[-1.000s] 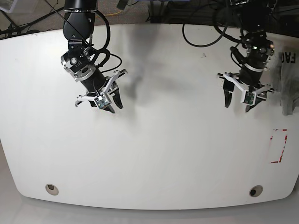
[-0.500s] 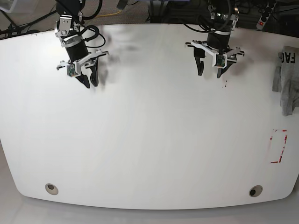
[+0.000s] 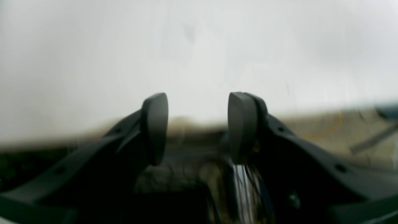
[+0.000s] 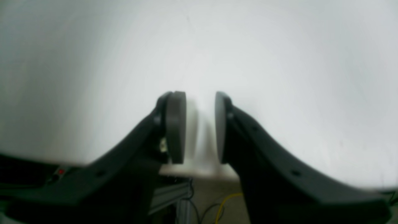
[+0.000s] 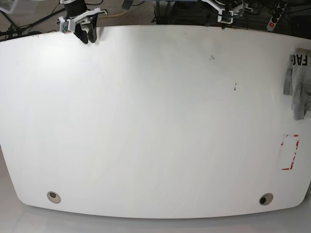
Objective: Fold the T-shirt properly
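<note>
T-shirt [image 5: 298, 82] lies well apart from both empty jaws.

White table [image 5: 146, 121]; red tape outline [image 5: 290, 152] near edge (two round holes [image 5: 54, 196] in front).

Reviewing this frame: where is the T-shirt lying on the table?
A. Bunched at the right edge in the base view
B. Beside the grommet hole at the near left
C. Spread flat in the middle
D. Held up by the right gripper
A: the grey T-shirt lies crumpled at the table edge on the base view's right, with no gripper touching it.
</note>
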